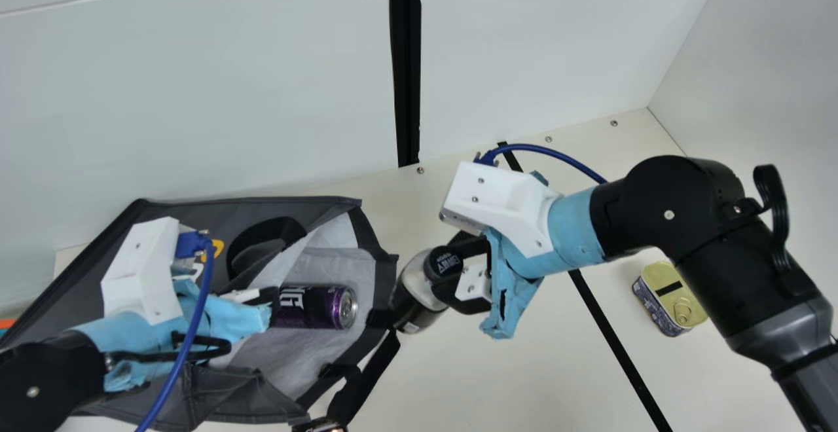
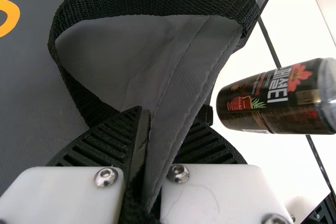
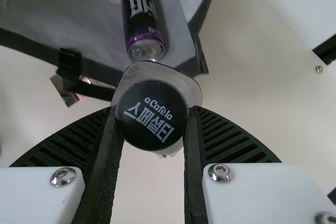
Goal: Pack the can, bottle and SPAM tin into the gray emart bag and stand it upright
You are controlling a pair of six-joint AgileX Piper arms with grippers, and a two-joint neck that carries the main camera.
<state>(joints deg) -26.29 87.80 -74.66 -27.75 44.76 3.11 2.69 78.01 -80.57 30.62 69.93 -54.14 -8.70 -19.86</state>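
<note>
The gray bag (image 1: 216,396) lies on its side with its mouth facing right, and the purple can (image 1: 314,306) rests inside. My left gripper (image 1: 262,298) is at the bag's upper side; in the left wrist view the left gripper (image 2: 144,156) is shut on the bag's edge (image 2: 176,103), beside the strap handle. Just outside the mouth, my right gripper (image 1: 452,275) holds the dark bottle (image 1: 414,301) tilted. In the right wrist view the right gripper (image 3: 150,129) is shut on its black cap (image 3: 152,115). The SPAM tin (image 1: 671,298) sits at the right.
A black strap (image 1: 366,379) hangs from the bag's mouth toward the front edge, near a small shiny object (image 1: 319,425). White walls (image 1: 196,91) stand behind the table. A black line (image 1: 619,347) crosses the tabletop between bottle and tin.
</note>
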